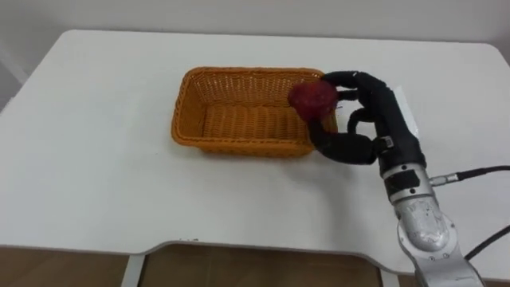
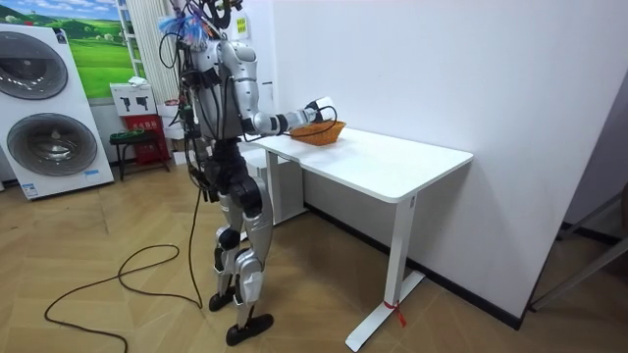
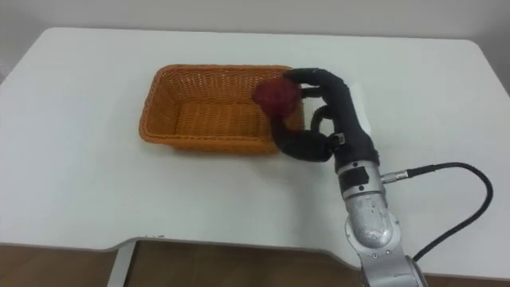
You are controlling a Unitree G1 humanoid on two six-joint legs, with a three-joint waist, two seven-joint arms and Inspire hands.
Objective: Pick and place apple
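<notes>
Apple (image 1: 312,99), dark red and roundish, is clasped between the curled fingers and thumb of the right robot hand (image 1: 386,115), just over the right end of the basket (image 1: 239,145). Picking looks done; letting it go inside remains. The basket is rectangular, orange woven wicker, on a smooth white table (image 1: 96,143).
</notes>
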